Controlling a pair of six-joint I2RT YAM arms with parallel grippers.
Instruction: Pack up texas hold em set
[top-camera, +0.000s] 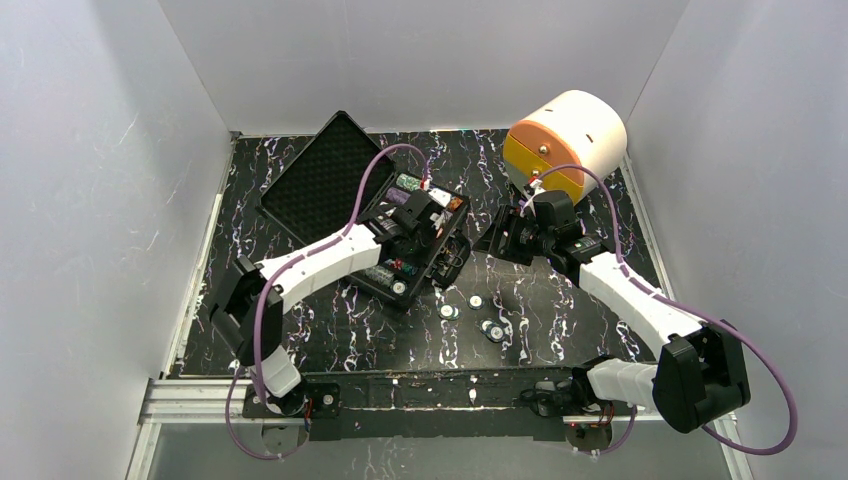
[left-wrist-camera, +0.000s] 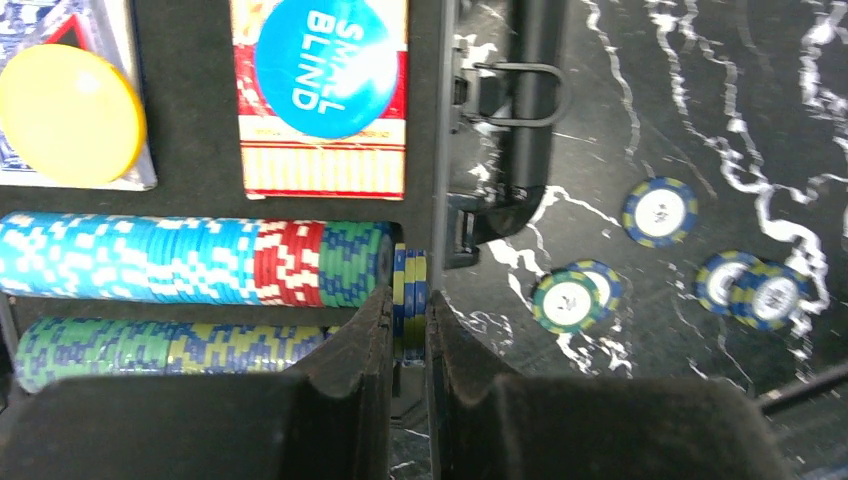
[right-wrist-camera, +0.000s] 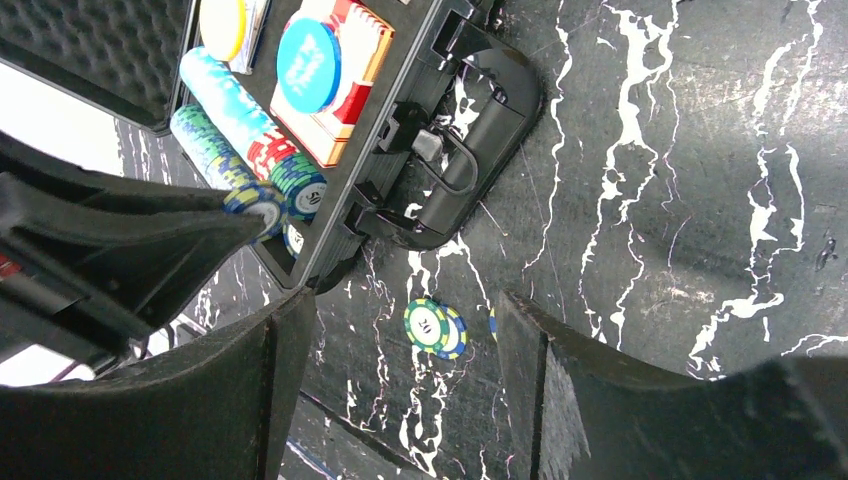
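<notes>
The black case (top-camera: 440, 262) lies open in the middle of the table (top-camera: 560, 330), its foam-lined lid (top-camera: 325, 180) tipped back toward the far left corner. Inside it, two chip rows (left-wrist-camera: 190, 262) lie side by side, one blue, red and green, the other green and blue-yellow. Above them sits a red card deck (left-wrist-camera: 320, 160) with a blue "small blind" button (left-wrist-camera: 325, 60) on top. A yellow button (left-wrist-camera: 65, 115) rests on a second, blue deck just beside it.

The left gripper (left-wrist-camera: 408, 312) is over the case, clamped on a thin stack of blue-and-yellow chips (left-wrist-camera: 410, 272) held on edge at the handle end of the rows. The right gripper (right-wrist-camera: 405, 310) hovers with its fingers spread wide and nothing between them, above the table just beside the case handle (right-wrist-camera: 480, 130). Several loose chips (top-camera: 475, 312) lie flat on the table in front of the case. A cream-and-orange round box (top-camera: 565, 140) stands at the far right.
</notes>
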